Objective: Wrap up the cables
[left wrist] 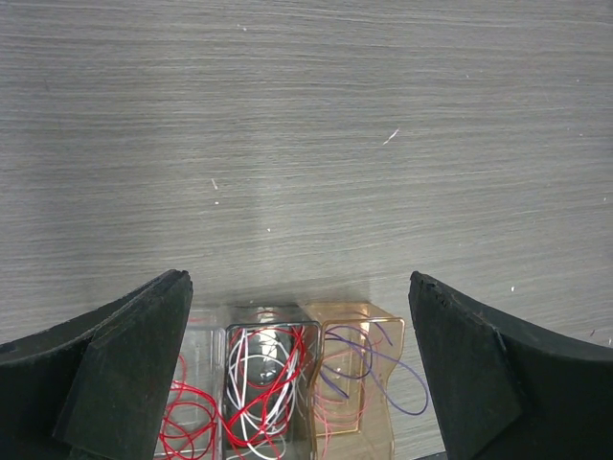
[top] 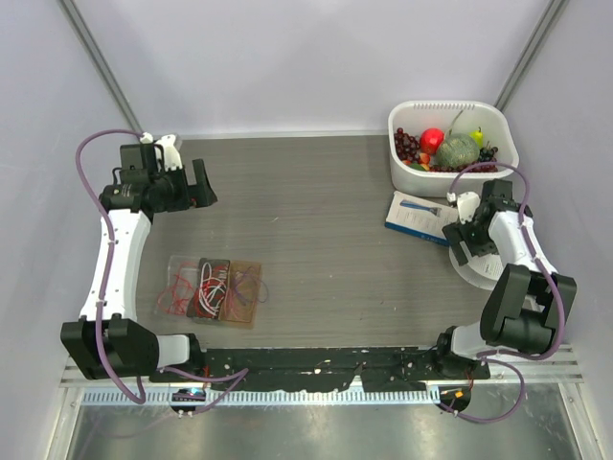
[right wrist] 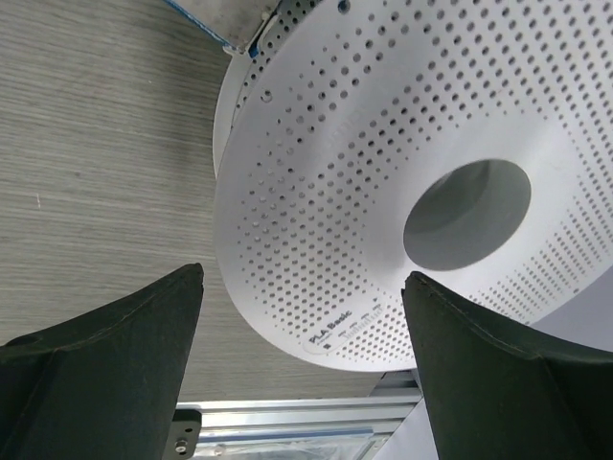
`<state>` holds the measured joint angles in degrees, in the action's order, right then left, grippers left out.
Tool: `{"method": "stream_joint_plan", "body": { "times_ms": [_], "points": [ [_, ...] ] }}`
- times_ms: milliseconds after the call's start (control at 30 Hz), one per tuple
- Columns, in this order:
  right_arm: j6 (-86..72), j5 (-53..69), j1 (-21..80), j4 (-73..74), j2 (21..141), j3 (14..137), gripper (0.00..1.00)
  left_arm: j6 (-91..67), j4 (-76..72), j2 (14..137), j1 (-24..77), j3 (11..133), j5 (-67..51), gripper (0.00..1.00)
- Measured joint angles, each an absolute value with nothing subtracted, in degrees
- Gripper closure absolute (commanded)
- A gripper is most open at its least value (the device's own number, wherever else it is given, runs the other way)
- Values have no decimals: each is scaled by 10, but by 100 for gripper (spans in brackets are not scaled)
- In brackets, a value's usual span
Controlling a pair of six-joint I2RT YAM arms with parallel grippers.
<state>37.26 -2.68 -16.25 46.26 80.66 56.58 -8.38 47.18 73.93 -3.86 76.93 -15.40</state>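
From above, my left gripper (top: 196,184) hangs over the far left of the grey wood-grain table (top: 326,211). A clear plastic compartment case of coloured wires (top: 215,289) lies well apart from it, back toward my base. My right gripper (top: 467,244) points down right over the round white perforated plastic spool (top: 469,275), which shows only as a pale rim under my forearm. Just beyond those fingers lies a white and blue booklet (top: 417,216), and past that a white plastic tub of fruit (top: 450,144).

My left wrist camera adds what the top view blurs. The left gripper (left wrist: 299,278) is spread wide and holds nothing, and the case (left wrist: 287,383) sits low between the fingers. It has red loops on one side, red and white in the middle, and purple in an amber section.

My right wrist camera shows the right gripper (right wrist: 302,278) also spread and empty, with the spool (right wrist: 383,172) close ahead, its dotted face and centre hole plain. I cannot make out the thin dark wire in any view.
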Motion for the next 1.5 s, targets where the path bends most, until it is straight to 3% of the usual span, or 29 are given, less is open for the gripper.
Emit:
{"method": "stream_joint_plan", "body": {
  "times_ms": [567,767,900,1000,1100,1300,1500],
  "points": [
    [435,-4,-191,413,870,557,10,-84,474,740,-39,769,-176,0],
    [458,12,-197,411,889,557,25,-86,475,740,-39,771,-181,0],
    [469,20,-205,418,884,557,39,-86,476,741,-39,776,-181,1],
    [477,23,-217,442,868,557,56,-86,476,741,-39,778,-181,0],
    [484,21,-234,469,841,556,64,-86,475,741,-39,778,-181,0],
    [493,19,-271,532,792,563,65,-86,475,749,-39,783,-182,0],
    [482,77,-265,631,775,670,67,-88,475,753,-38,785,-185,0]
  ]
}}
